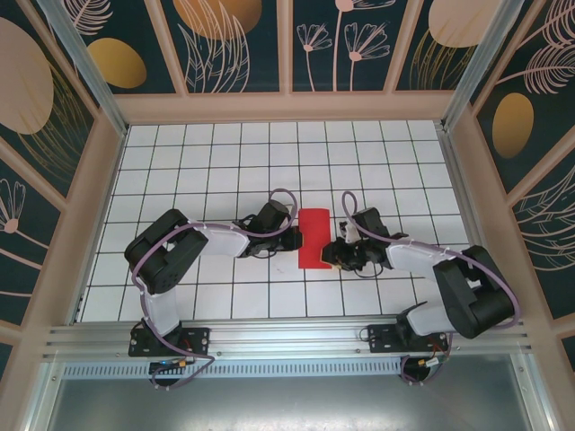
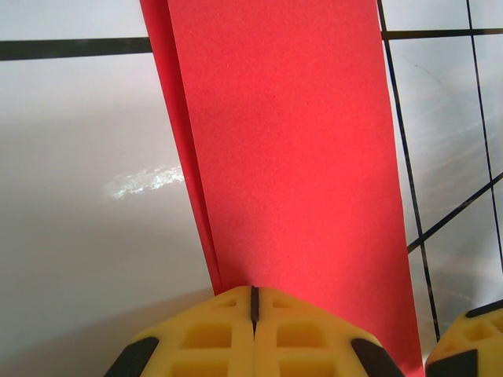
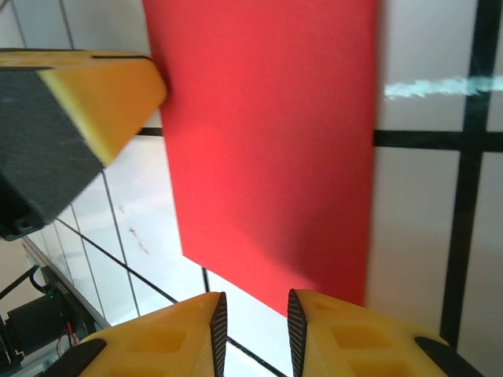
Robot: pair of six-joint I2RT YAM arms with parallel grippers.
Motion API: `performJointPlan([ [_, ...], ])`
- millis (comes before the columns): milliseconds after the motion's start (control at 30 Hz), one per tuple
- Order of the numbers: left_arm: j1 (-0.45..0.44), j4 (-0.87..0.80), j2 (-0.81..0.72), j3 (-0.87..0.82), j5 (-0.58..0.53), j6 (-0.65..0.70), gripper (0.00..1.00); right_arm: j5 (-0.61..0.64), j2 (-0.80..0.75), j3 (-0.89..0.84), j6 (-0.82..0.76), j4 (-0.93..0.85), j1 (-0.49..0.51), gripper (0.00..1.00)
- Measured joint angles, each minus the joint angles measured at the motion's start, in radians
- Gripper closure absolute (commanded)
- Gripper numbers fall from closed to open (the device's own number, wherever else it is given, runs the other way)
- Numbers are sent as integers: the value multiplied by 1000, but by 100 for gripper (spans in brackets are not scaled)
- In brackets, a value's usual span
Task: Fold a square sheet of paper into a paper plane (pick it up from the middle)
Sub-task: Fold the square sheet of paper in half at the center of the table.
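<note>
Mid-fold on the white gridded worktop (image 1: pixel 225 153): the bright red square sheet of paper (image 1: pixel 314 238), now doubled into a tall flat rectangle, lies between my two arms. My left fingers (image 2: pixel 228 314) are closed tight, tips together and holding nothing between them, set against the paper's near edge, apparently pinning it. My right fingers (image 3: pixel 189 322) stand slightly parted and empty, hovering just off the sheet's opposite corner. A second layer peeks out along one long side, so I judge the crease still needs setting. Doing it well means keeping the left tips pressed so the layers cannot slip, then running the right tips flat along the fold, lightly, without snagging or lifting that corner.
</note>
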Motion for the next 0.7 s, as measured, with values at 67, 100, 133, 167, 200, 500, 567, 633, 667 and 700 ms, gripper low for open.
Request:
performJointPlan([
  [67, 0, 0, 0, 0, 0, 0, 100, 13, 5, 7, -3, -26, -6, 70],
  [100, 0, 0, 0, 0, 0, 0, 100, 16, 5, 20, -6, -42, -15, 70],
  [133, 0, -1, 0, 0, 0, 0, 100, 21, 5, 39, -10, -52, -25, 70],
  [167, 0, -1, 0, 0, 0, 0, 100, 25, 5, 63, -14, -58, -37, 71],
  [200, 0, -1, 0, 0, 0, 0, 100, 29, 6, 96, -20, -64, -52, 72],
  [500, 0, 2, -2, -4, 0, 0, 100, 16, 269, 378, -49, -3, -134, 75],
  [567, 0, 4, -2, -5, 0, 0, 100, 17, 322, 389, -49, 3, -134, 75],
  [633, 0, 5, -2, -6, -1, 0, 100, 17, 360, 389, -49, 3, -135, 75],
  [667, 0, 5, -2, -6, -1, 0, 100, 18, 377, 389, -49, 3, -136, 75],
  [700, 0, 5, -2, -6, -1, 0, 100, 19, 393, 389, -49, 3, -138, 75],
])
